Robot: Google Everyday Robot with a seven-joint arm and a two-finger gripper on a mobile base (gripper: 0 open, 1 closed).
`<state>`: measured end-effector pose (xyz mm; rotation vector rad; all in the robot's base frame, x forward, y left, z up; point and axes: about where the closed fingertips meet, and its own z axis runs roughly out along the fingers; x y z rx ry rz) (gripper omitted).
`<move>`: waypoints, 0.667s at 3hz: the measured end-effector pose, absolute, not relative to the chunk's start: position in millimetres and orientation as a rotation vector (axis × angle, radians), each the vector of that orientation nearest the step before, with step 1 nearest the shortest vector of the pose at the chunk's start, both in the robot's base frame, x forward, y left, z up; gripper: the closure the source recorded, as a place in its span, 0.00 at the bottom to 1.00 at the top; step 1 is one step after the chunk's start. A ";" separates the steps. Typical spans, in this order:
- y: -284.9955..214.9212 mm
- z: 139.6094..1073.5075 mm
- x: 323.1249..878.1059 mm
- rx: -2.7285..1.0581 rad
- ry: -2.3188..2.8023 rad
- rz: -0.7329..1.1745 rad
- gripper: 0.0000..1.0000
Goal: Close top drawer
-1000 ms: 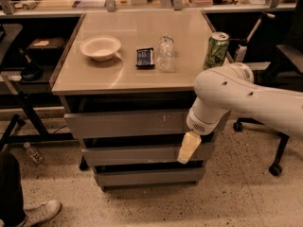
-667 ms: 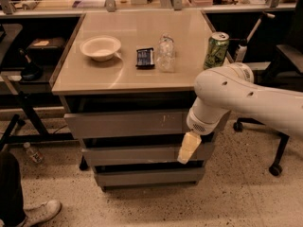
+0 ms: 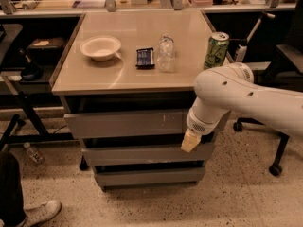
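Observation:
The top drawer [image 3: 128,123] is a wide grey flat front just under the tabletop, with small white scuffs right of centre. It stands pulled out a little, with a dark gap above it. Two narrower grey drawer fronts [image 3: 142,154] sit below it. My white arm reaches in from the right across the drawer's right end. My gripper [image 3: 191,141] hangs at the arm's lower end, a pale tip in front of the middle drawer's right part, just below the top drawer's right end.
The beige tabletop [image 3: 94,77] holds a white bowl [image 3: 100,48], a dark blue packet [image 3: 145,57], a clear plastic bottle [image 3: 165,53] and a green can [image 3: 216,50]. An office chair [image 3: 284,93] stands at the right. A person's shoe [image 3: 38,212] is at the lower left.

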<state>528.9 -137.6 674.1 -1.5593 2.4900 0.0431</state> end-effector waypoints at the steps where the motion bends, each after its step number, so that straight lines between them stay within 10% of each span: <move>1: -137.6 674.0 528.9 -1.559 2.490 0.043 0.66; 2: -137.5 674.0 529.1 -1.560 2.490 0.043 0.89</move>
